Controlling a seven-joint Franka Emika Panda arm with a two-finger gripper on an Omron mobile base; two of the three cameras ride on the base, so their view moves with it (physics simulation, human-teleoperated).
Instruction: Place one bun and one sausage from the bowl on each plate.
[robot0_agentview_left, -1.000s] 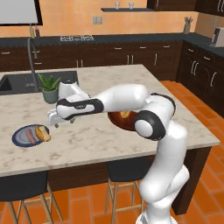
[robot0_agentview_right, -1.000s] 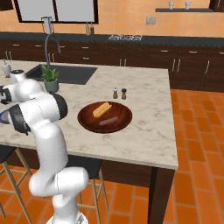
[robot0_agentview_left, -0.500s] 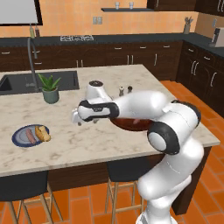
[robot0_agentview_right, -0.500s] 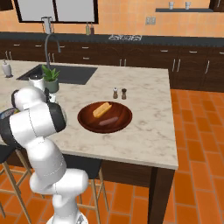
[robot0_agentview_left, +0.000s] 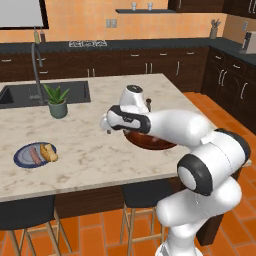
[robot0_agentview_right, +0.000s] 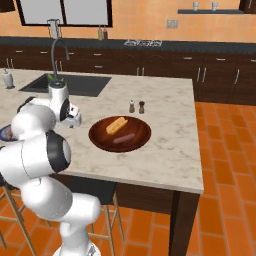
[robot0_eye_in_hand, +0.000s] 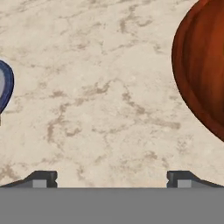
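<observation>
The brown bowl (robot0_agentview_right: 100, 134) stands mid-counter with one bun (robot0_agentview_right: 116, 125) and one sausage (robot0_agentview_right: 124, 138) in it. In the left base view my arm hides most of the bowl (robot0_agentview_left: 150, 144). Over bare marble just left of the bowl, my gripper (robot0_agentview_left: 107, 127) hangs open and empty, also seen from the right (robot0_agentview_right: 74, 120). The hand view has the gripper (robot0_eye_in_hand: 110, 179) above marble, the bowl (robot0_eye_in_hand: 203, 65) at its right edge and the dark blue plate (robot0_eye_in_hand: 7, 87) at its left. That plate (robot0_agentview_left: 20, 156) holds a sausage (robot0_agentview_left: 34, 155) and a bun (robot0_agentview_left: 49, 152).
Salt and pepper shakers (robot0_agentview_right: 136, 106) stand just behind the bowl. A potted plant (robot0_agentview_left: 57, 102) sits by the sink (robot0_agentview_left: 30, 94) and its tall tap (robot0_agentview_left: 36, 65). Stools stand under the counter's front edge. Bare marble lies between plate and bowl.
My arm has swung right, away from the dark blue plate and toward the bowl, with the gripper open throughout. The plate's bun and sausage have stayed put.
</observation>
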